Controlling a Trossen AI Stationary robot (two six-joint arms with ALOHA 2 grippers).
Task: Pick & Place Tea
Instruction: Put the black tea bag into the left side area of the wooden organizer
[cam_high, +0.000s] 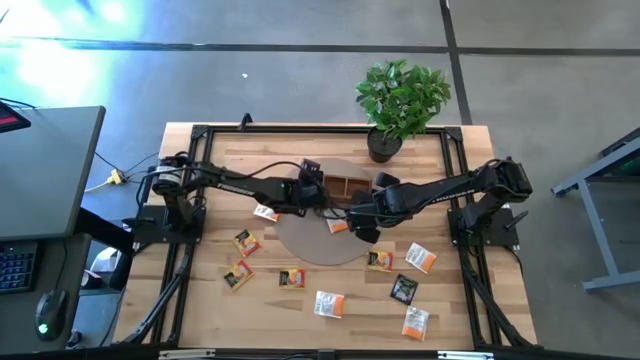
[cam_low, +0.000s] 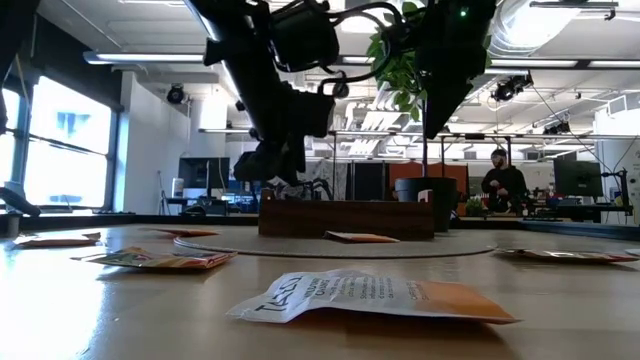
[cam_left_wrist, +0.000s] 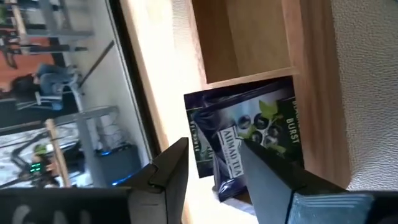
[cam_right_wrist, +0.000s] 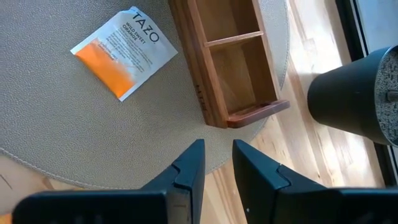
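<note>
The brown wooden tray (cam_high: 345, 184) stands on a round grey mat (cam_high: 310, 245). My left gripper (cam_left_wrist: 213, 158) is open over the tray's end compartment, where dark sachets (cam_left_wrist: 249, 140) lie, the upper one slanting. My right gripper (cam_right_wrist: 217, 158) is open and empty above the mat's edge, beside the tray's other end (cam_right_wrist: 249, 115). A white-and-orange sachet (cam_right_wrist: 124, 53) lies flat on the mat next to the tray. Several more sachets lie flat on the table nearer the front, among them a yellow-orange one (cam_high: 246, 241), a black one (cam_high: 403, 288) and a white-and-orange one (cam_high: 329, 303). My left gripper is open, with its fingers (cam_left_wrist: 261, 168) on either side of the near edge of the upper dark sachet (cam_left_wrist: 227, 180) in the compartment. I cannot tell whether they touch it. The sachet rests in the tray, not lifted.
A potted plant (cam_high: 400, 100) in a black pot (cam_right_wrist: 354, 93) stands at the table's far edge, close behind the tray's right end. Black frame rails (cam_high: 190, 250) run along both table sides. In the low view a person (cam_low: 503, 185) stands in the room beyond the table.
</note>
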